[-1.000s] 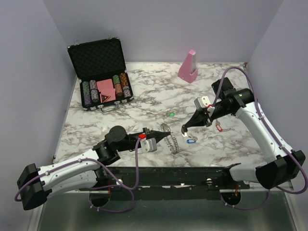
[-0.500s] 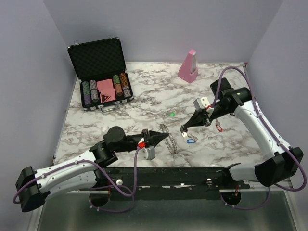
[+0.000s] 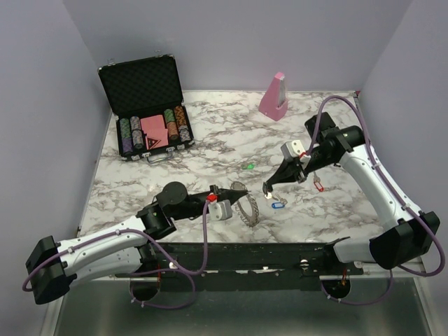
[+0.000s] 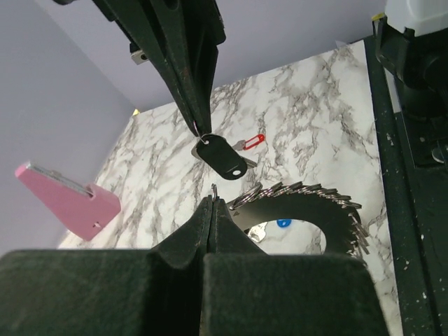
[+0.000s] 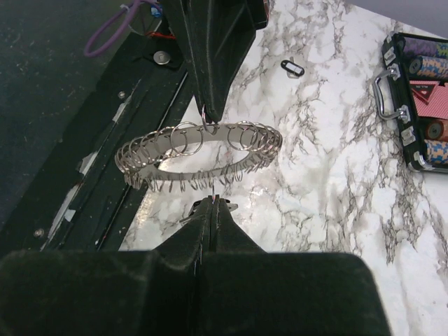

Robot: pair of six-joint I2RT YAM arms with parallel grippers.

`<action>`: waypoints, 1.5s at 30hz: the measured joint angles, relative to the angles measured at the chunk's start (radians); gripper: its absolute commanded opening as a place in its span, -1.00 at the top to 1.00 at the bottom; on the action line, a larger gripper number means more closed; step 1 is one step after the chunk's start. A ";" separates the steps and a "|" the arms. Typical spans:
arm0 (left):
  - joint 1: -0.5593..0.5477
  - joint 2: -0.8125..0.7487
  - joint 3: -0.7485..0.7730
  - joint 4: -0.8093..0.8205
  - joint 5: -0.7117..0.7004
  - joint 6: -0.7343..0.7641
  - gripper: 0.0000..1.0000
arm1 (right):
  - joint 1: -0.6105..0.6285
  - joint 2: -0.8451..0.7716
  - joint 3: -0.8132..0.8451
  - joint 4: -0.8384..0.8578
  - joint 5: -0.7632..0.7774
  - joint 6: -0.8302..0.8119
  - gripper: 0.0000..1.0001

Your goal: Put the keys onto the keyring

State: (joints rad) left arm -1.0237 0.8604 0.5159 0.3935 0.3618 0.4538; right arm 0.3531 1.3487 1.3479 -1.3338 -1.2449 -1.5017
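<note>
Case (image 3: 143, 87) back left, wedge (image 3: 274, 96) back right; keyring (image 3: 249, 211) front centre, keys (image 3: 278, 205) right of it

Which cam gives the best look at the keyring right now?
Right wrist: the keyring sits nearly whole in frame, rim loops distinct, pinched at the top by the left gripper. Left wrist shows only part of it, the rest hidden behind that gripper. Top external shows it small, loops barely resolved.
</note>
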 measured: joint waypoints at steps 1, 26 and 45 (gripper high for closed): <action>0.000 0.002 0.000 0.008 -0.012 -0.025 1.00 | 0.001 0.001 0.004 0.000 0.000 0.000 0.99; 0.000 0.072 -0.002 0.215 -0.096 -0.530 1.00 | 0.064 0.005 0.076 0.119 0.070 0.333 0.99; 0.000 0.072 -0.002 0.263 -0.175 -0.674 1.00 | 0.064 -0.010 0.076 0.149 0.060 0.441 0.99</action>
State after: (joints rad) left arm -1.0233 0.9329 0.5140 0.6567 0.1864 -0.2207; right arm 0.4171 1.3392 1.4239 -1.1847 -1.1847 -1.0611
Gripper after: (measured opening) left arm 0.006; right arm 0.008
